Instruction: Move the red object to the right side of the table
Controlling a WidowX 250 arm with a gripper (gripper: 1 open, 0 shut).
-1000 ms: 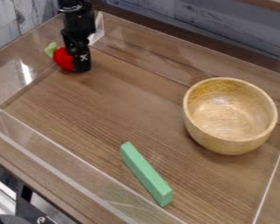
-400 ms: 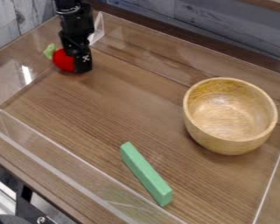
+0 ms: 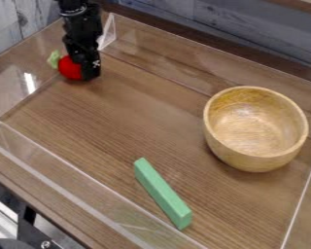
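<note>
The red object (image 3: 73,67) is found at the far left corner of the table (image 3: 145,117), close to the clear wall. The gripper (image 3: 82,68) is lowered straight down over it, its black fingers set against the fruit, presumably so that a grasp can be made; whether the jaws are closed on it cannot be told. The fruit is round, so no long axis is marked; its green leafy tip is turned toward the left edge. A wooden bowl (image 3: 256,126) sits by the right edge, and a green block (image 3: 161,193) lies near the front edge.

one raised camera looks down across the table (image 3: 120,117) diagonally.
</note>
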